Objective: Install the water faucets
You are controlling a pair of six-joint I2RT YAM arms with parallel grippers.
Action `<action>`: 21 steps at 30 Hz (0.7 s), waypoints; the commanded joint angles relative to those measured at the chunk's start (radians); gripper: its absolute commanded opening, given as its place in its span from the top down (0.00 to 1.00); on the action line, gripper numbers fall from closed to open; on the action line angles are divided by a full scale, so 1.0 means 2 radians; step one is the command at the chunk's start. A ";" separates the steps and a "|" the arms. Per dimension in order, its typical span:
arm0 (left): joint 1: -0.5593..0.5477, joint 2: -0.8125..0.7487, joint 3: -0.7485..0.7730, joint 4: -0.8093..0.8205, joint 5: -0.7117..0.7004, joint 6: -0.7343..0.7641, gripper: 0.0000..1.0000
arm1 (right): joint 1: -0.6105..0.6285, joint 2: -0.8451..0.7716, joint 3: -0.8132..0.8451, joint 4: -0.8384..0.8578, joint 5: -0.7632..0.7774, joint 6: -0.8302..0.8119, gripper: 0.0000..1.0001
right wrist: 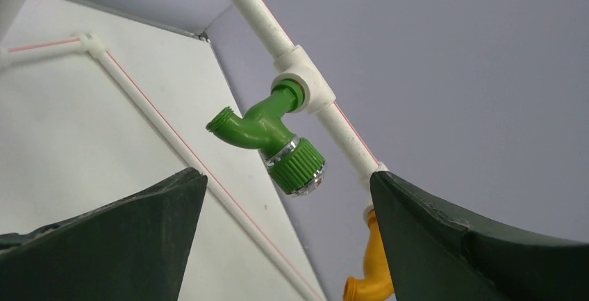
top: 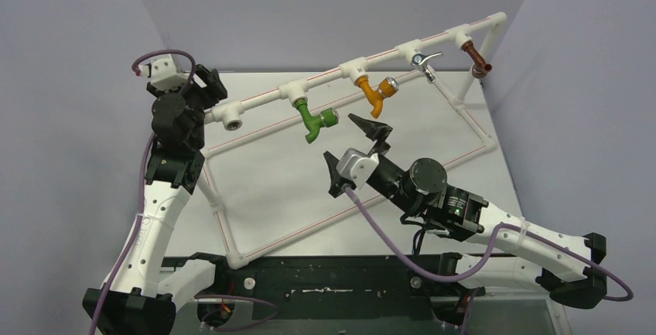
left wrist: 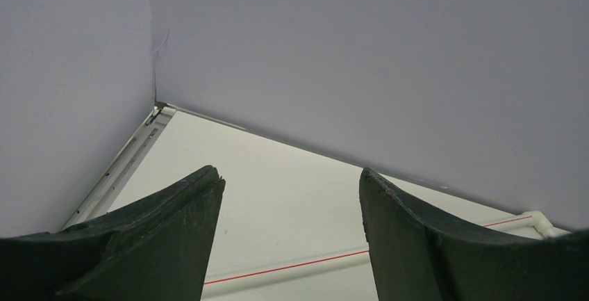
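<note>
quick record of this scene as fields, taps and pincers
green tap: mounted on the white pipe
orange tap: mounted next along, rightward
chrome tap: mounted further right
leftmost socket: no tap in it
left pincer: open, empty
right pincer: open, empty, facing green tap, not touching

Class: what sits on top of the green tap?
A white tee fitting on the pipe rail tops the green tap. The tap's inlet end is hidden inside that fitting.
</note>
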 commanded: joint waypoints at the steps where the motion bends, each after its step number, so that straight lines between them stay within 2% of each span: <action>1: 0.003 0.031 -0.040 -0.135 0.017 0.010 0.30 | -0.003 0.009 0.035 -0.043 -0.055 -0.183 0.07; 8: 0.002 0.031 -0.040 -0.135 0.018 0.010 0.31 | 0.015 0.038 0.040 -0.039 0.006 -0.308 0.08; 13: 0.003 0.032 -0.041 -0.136 0.018 0.010 0.31 | 0.028 0.062 0.015 0.042 0.058 -0.387 0.10; 17: 0.003 0.031 -0.040 -0.135 0.019 0.010 0.31 | 0.030 0.084 0.004 0.086 0.077 -0.422 0.11; 21: 0.003 0.031 -0.041 -0.136 0.019 0.010 0.31 | 0.026 0.110 0.012 0.096 0.085 -0.430 0.13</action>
